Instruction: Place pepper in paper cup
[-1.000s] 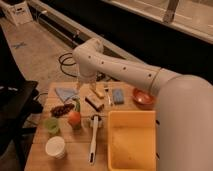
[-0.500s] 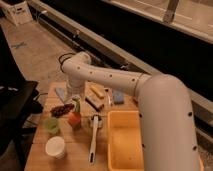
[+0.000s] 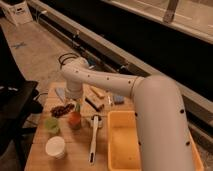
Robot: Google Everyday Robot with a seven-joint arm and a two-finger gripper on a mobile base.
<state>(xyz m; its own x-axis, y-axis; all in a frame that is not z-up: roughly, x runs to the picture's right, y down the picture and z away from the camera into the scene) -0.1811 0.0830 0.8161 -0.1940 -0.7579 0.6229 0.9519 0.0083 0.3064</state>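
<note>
Pepper seems to lie just at six o'clock of my gripper, jaws released; paper cup sits farther toward seven.

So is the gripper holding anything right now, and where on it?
Nothing held that shows: gripper is open, down by the orange-red fruit; paper cup stands apart, nearer the front edge.

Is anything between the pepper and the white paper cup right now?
Yes. The gripper hangs just above the pepper, open. On the way to the paper cup, the orange fruit sits right in front of the pepper and the green cup stands beside that line. Probably lift over them.
</note>
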